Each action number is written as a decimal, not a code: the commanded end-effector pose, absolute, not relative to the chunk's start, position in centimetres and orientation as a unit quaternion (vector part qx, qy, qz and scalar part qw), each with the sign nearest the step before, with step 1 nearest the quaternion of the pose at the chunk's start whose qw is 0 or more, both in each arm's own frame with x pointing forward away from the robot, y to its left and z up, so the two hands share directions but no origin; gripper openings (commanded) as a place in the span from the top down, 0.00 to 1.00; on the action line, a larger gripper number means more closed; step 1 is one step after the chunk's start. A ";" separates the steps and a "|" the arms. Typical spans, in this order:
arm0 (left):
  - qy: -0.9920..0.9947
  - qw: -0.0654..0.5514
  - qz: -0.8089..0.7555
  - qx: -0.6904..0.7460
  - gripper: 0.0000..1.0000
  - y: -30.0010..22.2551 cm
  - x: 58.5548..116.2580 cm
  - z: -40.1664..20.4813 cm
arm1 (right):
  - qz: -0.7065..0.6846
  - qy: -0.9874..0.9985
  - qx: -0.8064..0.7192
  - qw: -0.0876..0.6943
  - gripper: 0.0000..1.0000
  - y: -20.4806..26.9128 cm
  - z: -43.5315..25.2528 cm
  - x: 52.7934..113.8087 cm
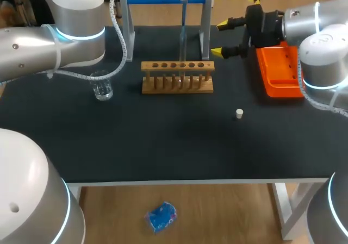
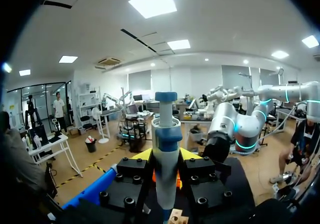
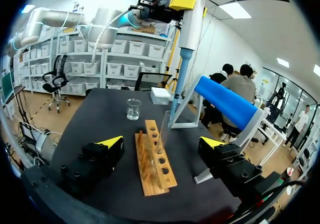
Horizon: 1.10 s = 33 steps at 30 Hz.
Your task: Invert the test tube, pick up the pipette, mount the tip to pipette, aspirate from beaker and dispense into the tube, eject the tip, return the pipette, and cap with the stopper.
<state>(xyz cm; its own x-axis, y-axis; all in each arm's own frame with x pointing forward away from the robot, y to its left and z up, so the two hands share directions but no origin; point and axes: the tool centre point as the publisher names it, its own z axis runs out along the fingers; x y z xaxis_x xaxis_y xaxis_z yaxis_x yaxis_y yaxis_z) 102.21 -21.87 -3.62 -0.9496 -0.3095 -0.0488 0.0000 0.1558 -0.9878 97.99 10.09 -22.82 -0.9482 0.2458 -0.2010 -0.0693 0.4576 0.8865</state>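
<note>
My left gripper (image 2: pixel 166 159) is shut on the blue and white pipette (image 2: pixel 166 134), held upright high above the rack. In the right wrist view the left gripper (image 3: pixel 186 4) grips the pipette (image 3: pixel 192 24) near its top, and its tip points down into a clear test tube (image 3: pixel 164 129) standing in the wooden rack (image 3: pixel 155 164). The head view shows the tube (image 1: pixel 181 64) upright in the rack (image 1: pixel 178 76). My right gripper (image 1: pixel 220 37) stands open right of the rack, with nothing in it. The beaker (image 1: pixel 101 86) sits left of the rack. A small white stopper (image 1: pixel 239 113) lies in front.
An orange tip box (image 1: pixel 280 70) lies at the right, under my right arm. The blue pipette stand (image 1: pixel 205 21) straddles the space behind the rack. My left arm (image 1: pixel 54 32) crosses the back left corner.
</note>
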 end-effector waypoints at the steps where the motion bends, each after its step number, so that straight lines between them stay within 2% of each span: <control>1: 0.750 0.120 -0.643 -0.102 1.00 -21.7 102.1 -3.3 | 0.518 0.840 0.052 0.152 0.00 10.1 -22.9 98.0; 33: 0.749 0.121 -0.644 -0.101 1.00 -21.8 101.7 -2.3 | 0.518 0.840 0.052 0.152 0.00 10.1 -22.9 98.0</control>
